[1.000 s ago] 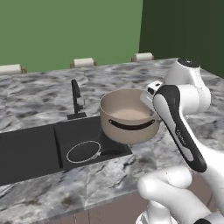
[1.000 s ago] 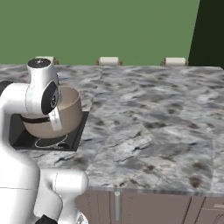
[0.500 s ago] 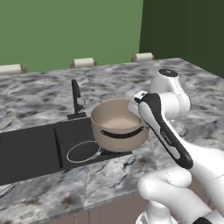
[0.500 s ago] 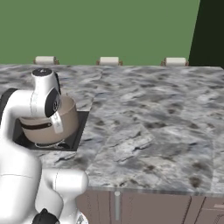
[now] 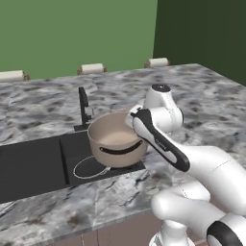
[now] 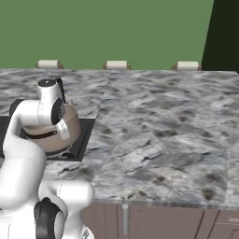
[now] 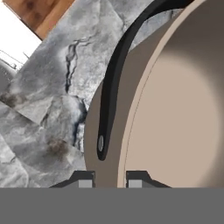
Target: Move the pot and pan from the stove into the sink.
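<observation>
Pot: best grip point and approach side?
The pot is best pinched by its thin upright wall at the rim, from above, one finger inside and one outside. The gripper straddles it so now. The curved handle hugs the wall, likely too close to grasp.

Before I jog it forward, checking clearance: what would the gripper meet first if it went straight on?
The pot itself: the gripper straddles its rim, so the wall already lies between the fingertips. Beyond that, depth is unclear.
</observation>
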Robot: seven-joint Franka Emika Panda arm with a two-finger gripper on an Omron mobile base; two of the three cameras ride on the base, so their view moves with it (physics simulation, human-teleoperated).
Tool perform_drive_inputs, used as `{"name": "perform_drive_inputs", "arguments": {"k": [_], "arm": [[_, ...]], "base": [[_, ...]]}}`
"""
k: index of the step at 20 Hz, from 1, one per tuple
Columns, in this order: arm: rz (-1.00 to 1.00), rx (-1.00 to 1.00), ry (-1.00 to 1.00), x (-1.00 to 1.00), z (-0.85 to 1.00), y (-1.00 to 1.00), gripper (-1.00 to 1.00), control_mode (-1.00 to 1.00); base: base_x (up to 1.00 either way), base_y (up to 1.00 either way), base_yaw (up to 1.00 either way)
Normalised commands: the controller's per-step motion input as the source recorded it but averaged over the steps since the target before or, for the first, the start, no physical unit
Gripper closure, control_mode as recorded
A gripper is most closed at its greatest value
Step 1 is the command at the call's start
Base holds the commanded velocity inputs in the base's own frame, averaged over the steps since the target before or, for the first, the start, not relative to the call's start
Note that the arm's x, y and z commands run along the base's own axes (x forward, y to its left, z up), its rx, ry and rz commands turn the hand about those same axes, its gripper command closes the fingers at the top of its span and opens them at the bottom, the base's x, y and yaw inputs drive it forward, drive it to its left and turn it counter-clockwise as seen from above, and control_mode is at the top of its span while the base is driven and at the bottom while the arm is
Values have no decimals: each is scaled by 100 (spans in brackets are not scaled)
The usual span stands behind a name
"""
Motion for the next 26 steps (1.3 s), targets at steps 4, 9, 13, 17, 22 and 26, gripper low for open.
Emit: {"name": "perform_drive_inputs", "arguments": {"k": [4,9,13,17,22,26], "arm": [[5,-5,0,64,-29,36,100,-100],[6,-1,0,56,-27,29,100,-100],[10,0,0,27,-28,17,100,-100],[10,0,-1,15,-27,10,100,-100],[10,2,-8,0,-33,1,100,-100],[8,6,-13,0,-23,1,100,-100]], "base": [[0,0,0],[0,0,0],[0,0,0],[0,0,0],[0,0,0],[0,0,0]]}}
